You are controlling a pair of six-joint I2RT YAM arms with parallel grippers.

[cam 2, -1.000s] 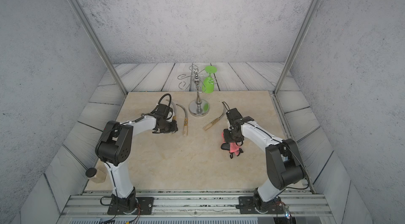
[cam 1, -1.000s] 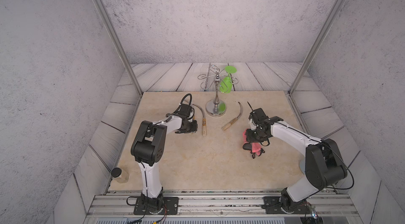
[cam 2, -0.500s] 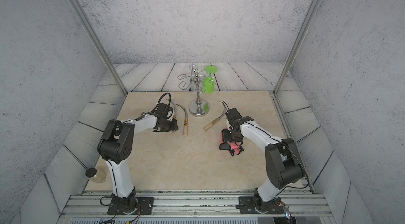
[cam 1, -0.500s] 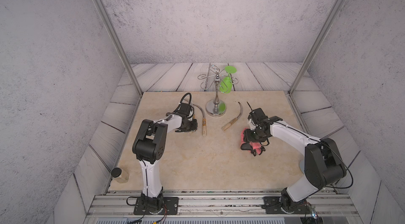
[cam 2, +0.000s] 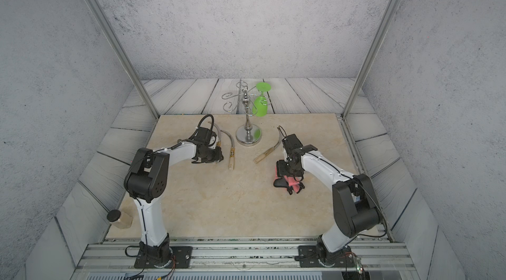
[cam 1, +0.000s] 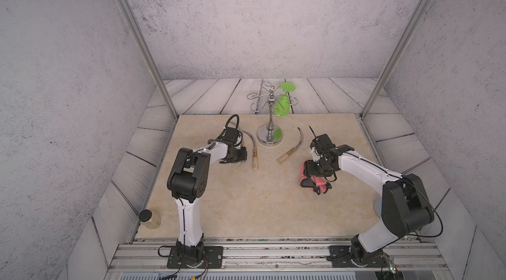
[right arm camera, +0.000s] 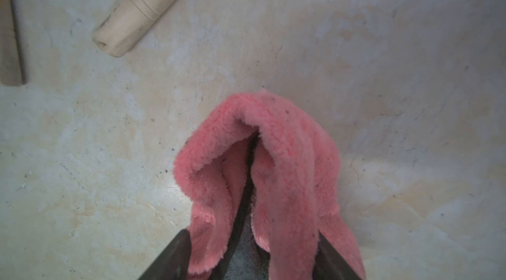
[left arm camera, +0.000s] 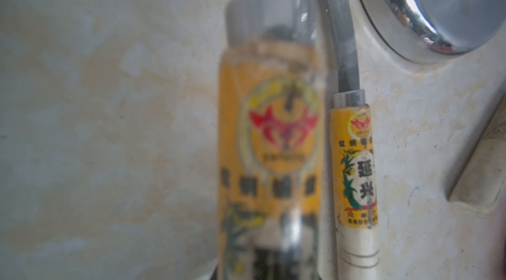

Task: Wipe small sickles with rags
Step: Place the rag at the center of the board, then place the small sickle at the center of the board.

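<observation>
Since a second ago the pink rag [right arm camera: 287, 169] has shifted slightly toward the left arm. It sits bunched between the right gripper's [cam 1: 310, 176] spread fingers, and I cannot tell whether they pinch it. Near it lies a plain-handled sickle [cam 1: 290, 147]. A labelled sickle [cam 1: 255, 155] lies just beside the chrome stand [cam 1: 269, 136]. My left gripper [cam 1: 237, 156] is clamped on a third sickle [left arm camera: 269, 155].

The left arm [cam 1: 189, 218] and right arm [cam 1: 364, 166] are white tubes with fat black round joints. Thin black cables [cam 1: 234, 120] run along them. Both stand on black plates [cam 1: 213, 251] with screws. The left gripper [cam 1: 241, 154] and right gripper [cam 1: 310, 175] are black.
</observation>
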